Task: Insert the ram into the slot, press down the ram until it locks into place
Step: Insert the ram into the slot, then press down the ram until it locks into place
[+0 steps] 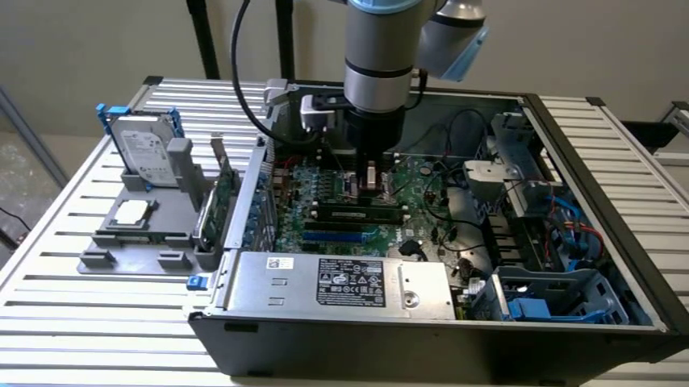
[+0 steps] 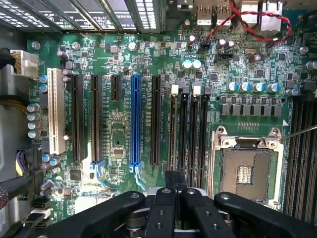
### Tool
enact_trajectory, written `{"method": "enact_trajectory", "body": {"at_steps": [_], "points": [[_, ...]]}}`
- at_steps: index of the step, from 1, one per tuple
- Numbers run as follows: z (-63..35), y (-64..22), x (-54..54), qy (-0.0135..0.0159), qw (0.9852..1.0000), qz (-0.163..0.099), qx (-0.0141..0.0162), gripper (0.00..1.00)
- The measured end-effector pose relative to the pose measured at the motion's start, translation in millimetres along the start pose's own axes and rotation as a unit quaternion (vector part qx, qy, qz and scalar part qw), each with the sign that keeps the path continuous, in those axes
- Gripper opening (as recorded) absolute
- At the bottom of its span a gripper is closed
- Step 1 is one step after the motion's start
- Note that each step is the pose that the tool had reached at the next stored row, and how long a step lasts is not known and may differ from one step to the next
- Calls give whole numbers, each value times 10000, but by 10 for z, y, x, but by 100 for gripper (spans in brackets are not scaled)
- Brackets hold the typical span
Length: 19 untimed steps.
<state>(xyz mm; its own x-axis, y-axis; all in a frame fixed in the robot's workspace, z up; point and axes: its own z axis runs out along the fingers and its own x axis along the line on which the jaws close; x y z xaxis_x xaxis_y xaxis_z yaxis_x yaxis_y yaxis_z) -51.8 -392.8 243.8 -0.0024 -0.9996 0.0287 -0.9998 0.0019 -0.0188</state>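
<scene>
The ram (image 1: 356,214), a long thin stick with a pale label, stands on edge along the black sockets on the motherboard inside the open computer case. My gripper (image 1: 372,187) hangs low over the board, just beyond the ram and close to it. In the wrist view the parallel black memory slots (image 2: 183,129) with white end clips run away from my gripper (image 2: 176,179). Its black fingers (image 2: 161,213) are pressed together, with nothing visible between them, and their tips hover over the near ends of those slots.
A blue connector slot (image 2: 136,119) and more black slots lie beside the memory sockets, with the silver processor socket (image 2: 245,171) on the other side. The power supply (image 1: 334,282), cables (image 1: 463,234) and case walls hem the board in. Outside stand a hard drive (image 1: 145,149) and a green expansion card (image 1: 221,201).
</scene>
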Motion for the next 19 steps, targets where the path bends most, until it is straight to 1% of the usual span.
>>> {"method": "enact_trajectory", "body": {"at_steps": [1, 2, 14, 19], "points": [[-1, 1, 0, 0, 10000, -1, -10, 11], [-1, 2, 1, 1, 10000, -1, -17, 11], [1, 2, 0, 1, 10000, -1, -18, 11], [37, -3, -4, 0, 10000, -1, -19, 11]]}}
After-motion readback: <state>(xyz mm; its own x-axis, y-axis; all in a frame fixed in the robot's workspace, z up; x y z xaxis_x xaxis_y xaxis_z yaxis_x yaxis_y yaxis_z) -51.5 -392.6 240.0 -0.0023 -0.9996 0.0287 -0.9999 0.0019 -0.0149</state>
